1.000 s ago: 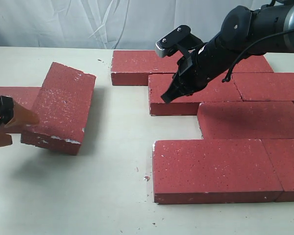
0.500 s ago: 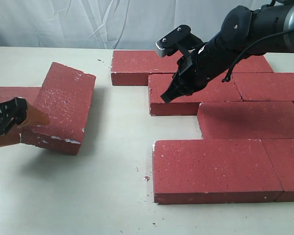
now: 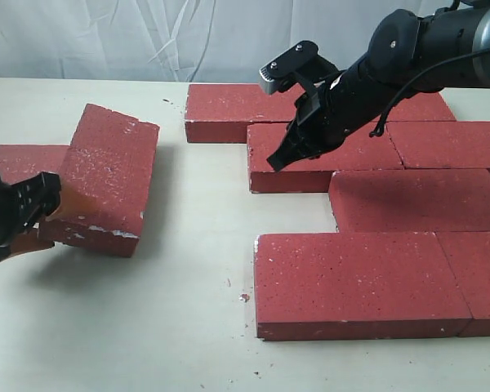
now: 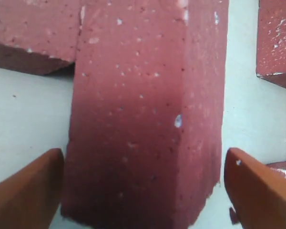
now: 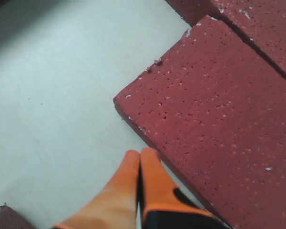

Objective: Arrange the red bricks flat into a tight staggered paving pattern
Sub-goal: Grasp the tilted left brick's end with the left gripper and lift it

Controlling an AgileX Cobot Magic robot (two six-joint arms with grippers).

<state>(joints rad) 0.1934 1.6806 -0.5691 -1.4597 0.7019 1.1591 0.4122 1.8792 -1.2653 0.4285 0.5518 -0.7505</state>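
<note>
At the end of the tilted brick [image 3: 102, 175], the left fingers [image 4: 28, 186] have moved in, spread astride it, seemingly ready to grasp. The right fingers [image 5: 152, 188] stay pressed together.

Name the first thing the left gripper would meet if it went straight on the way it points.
The leaning red brick; its end lies between the left gripper's open fingers, apparently touching them.

Most of the dark-red rectangular paver bricks [image 3: 351, 282], rough-faced and speckled white, lie flat on the right side of the pale counter [image 3: 171, 327]. They sit edge to edge in four staggered rows. At the left, one tilted brick [image 3: 106, 175] with pale chips along its near edge lies partly over a flat brick [image 3: 20, 159]. These two are well apart from the laid rows.
</note>
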